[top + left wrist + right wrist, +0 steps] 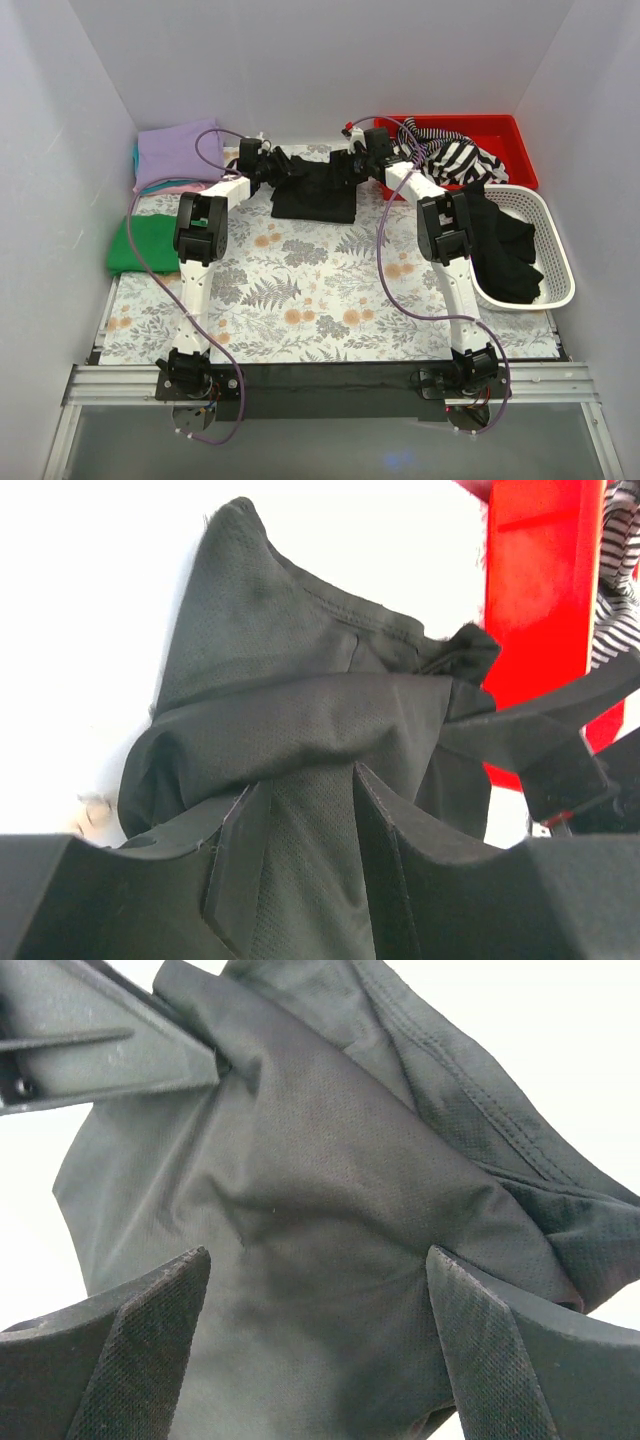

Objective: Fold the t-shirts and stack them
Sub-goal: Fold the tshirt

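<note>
A black t-shirt [315,192] lies bunched at the far middle of the floral mat, with both arms reaching over it. My left gripper [272,168] is at its left end. In the left wrist view that gripper [305,780] is partly open over a fold of the black t-shirt [300,700], which fills the gap between the jaws. My right gripper [352,165] is at the shirt's right end. Its jaws [318,1255] stand wide apart, open, with the black fabric [330,1160] spread between them. At the back left lies a folded lavender t-shirt [178,152], with a green one [145,243] in front of it.
A red bin [500,135] at the back right holds a striped garment [455,158]. In front of it a white basket [555,255] holds dark clothes [505,250]. White walls close in the back and both sides.
</note>
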Controlling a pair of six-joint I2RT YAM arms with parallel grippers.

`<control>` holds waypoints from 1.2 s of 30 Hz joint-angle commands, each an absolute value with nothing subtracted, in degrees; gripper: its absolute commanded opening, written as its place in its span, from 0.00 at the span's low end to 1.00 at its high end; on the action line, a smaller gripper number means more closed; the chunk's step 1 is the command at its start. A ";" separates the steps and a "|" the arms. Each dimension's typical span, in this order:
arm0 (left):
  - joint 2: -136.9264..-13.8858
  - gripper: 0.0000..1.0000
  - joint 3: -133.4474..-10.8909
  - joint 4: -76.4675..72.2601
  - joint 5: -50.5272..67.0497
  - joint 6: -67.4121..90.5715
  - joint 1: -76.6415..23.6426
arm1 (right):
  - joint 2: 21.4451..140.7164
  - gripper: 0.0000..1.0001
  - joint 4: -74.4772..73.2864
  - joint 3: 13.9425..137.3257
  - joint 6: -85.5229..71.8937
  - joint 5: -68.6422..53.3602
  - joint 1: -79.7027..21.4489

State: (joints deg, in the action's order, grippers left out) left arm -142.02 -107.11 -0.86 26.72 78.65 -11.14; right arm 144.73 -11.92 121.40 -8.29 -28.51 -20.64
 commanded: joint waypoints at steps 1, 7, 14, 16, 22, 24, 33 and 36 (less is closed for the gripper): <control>-142.47 0.38 -108.46 -4.30 23.82 78.40 -9.85 | 146.08 0.94 -11.61 122.61 -7.65 -27.77 -20.57; -141.86 0.37 -106.89 2.79 23.83 78.67 -8.79 | 145.64 0.94 -16.07 123.76 -7.21 -25.23 -20.74; -124.38 0.37 -81.87 1.58 14.61 78.40 -10.72 | 135.80 0.92 -15.73 104.97 -5.71 -21.10 -23.20; -120.69 0.38 -77.36 4.11 10.13 78.40 -12.82 | 132.20 0.92 -15.73 98.81 -5.27 -18.47 -24.86; -109.09 0.37 -62.69 10.19 3.34 78.04 -17.75 | 122.64 0.91 -17.75 80.82 -5.71 -13.63 -30.13; -102.68 0.36 -55.33 10.55 3.87 79.62 -18.80 | 117.46 0.90 -16.36 74.21 -6.32 -12.31 -31.98; -73.41 0.37 -42.10 20.12 2.21 83.32 -24.87 | 89.25 0.91 -11.51 48.69 -14.23 -7.30 -44.55; -67.86 0.39 -46.04 24.42 -0.95 81.48 -25.05 | 82.64 0.93 -11.87 48.69 -14.94 -6.51 -45.53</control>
State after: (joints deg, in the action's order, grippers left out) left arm -72.79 -42.33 19.77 3.92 82.67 -24.99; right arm 88.66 -9.65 48.58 -11.60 -9.06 -45.71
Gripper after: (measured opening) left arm 0.382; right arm 0.920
